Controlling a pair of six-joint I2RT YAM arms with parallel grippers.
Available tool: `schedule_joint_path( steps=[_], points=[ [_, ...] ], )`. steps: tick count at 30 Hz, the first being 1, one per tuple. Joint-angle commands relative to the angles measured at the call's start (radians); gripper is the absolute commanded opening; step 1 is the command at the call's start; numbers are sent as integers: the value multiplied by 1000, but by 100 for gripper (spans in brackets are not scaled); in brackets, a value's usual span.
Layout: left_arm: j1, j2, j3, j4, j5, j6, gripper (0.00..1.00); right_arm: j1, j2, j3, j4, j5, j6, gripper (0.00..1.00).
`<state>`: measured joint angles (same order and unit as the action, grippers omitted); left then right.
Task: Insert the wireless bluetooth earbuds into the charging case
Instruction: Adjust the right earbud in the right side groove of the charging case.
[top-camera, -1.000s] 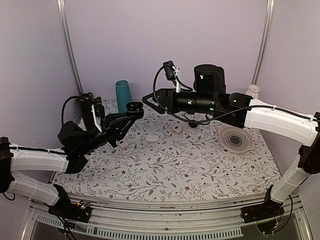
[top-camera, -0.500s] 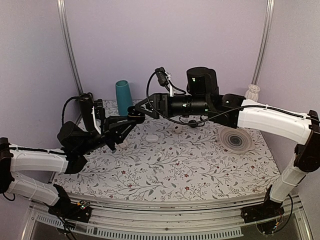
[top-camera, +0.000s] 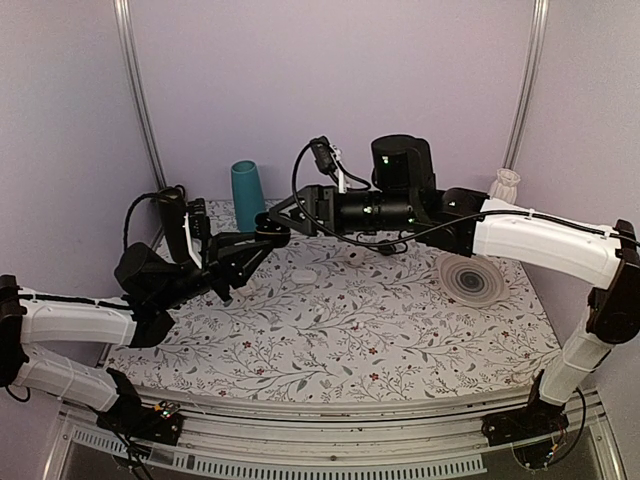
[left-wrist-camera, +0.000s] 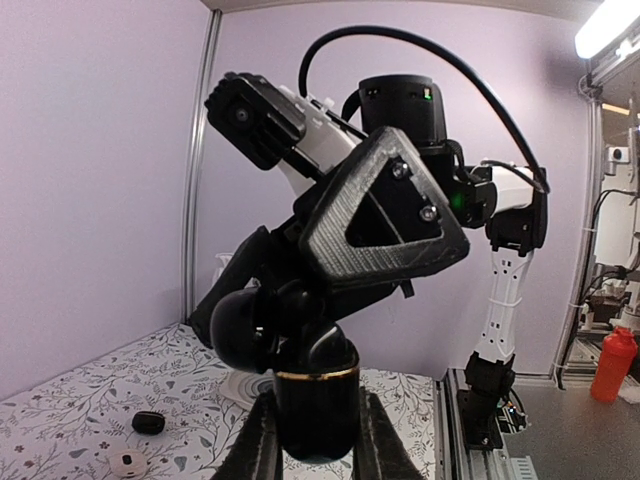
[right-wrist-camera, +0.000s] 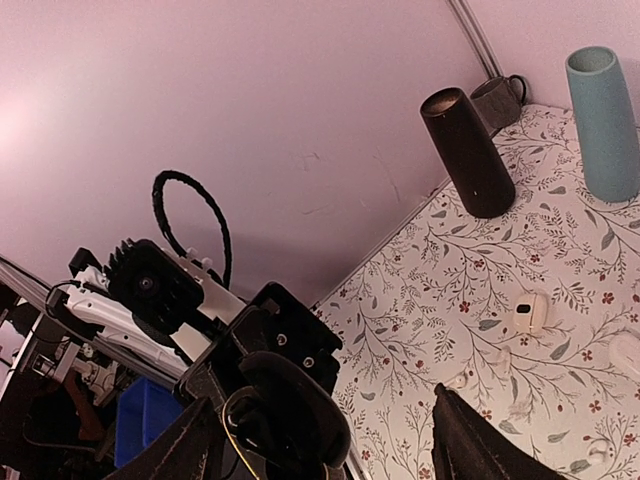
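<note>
The left gripper (left-wrist-camera: 316, 430) is clamped on the charging case (left-wrist-camera: 315, 385) — its fingers press both sides of the black body. The gold-ringed rim faces up, and the lid (left-wrist-camera: 243, 328) hangs open toward 9 o'clock in the left wrist view. The case is held in the air above the table (top-camera: 400, 340), at about 10 o'clock from the table's middle in the top view.

The right gripper (right-wrist-camera: 322, 400) has its fingers wide apart and meets the case from 3 o'clock. In its own wrist view the open case sits between the two fingers, though I cannot tell whether it touches them.

The earbuds cannot be made out in any view. On the table a teal cylinder (top-camera: 247, 195) stands at 11 o'clock, a small white case (top-camera: 305, 275) lies near the middle, and a striped disc (top-camera: 472, 278) lies at 2 o'clock.
</note>
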<state>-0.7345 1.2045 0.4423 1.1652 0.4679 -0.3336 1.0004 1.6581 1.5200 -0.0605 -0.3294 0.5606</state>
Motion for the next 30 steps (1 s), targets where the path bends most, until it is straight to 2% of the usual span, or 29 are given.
schedule_joint_path(
  steps=[1, 30],
  points=[
    [11, 1, -3, 28, 9, -2, 0, -3, 27, 43, 13, -21, 14, 72],
    [12, 7, 0, 35, -39, 16, 0, -21, 1, -1, 5, 1, 41, 66]
  ],
)
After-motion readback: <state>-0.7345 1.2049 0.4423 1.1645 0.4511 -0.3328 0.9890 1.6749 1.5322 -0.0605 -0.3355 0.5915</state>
